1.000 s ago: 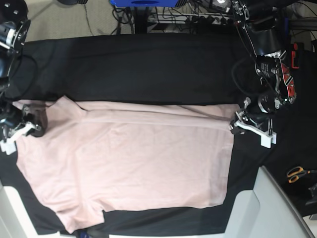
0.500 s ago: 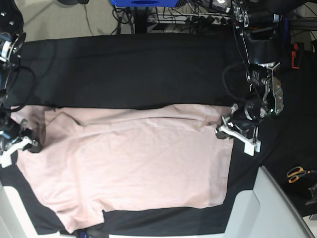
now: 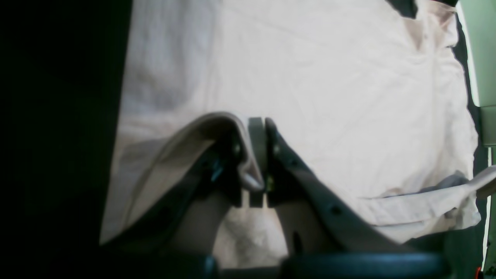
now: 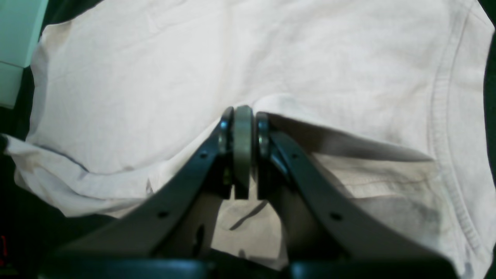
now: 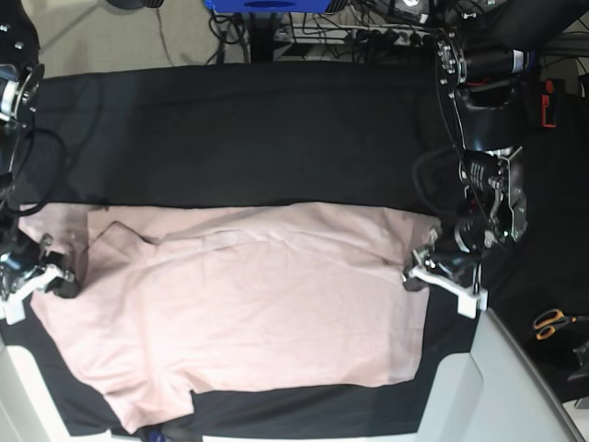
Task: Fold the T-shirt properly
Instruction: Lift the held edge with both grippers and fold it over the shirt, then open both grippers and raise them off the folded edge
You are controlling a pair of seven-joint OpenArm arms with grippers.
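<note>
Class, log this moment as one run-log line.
task: fold T-shirt | left gripper: shut on shirt edge | right gripper: shut on shirt edge | fold: unfinished

Black cloth (image 5: 248, 129) covers the table – orange-handled scissors (image 5: 552, 322) at its right edge

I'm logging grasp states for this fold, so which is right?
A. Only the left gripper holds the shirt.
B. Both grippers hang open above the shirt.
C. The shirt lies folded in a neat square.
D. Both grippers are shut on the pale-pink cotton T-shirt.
D: each wrist view shows the left gripper and right gripper pinched shut on a fold of the pale-pink cotton T-shirt.
</note>
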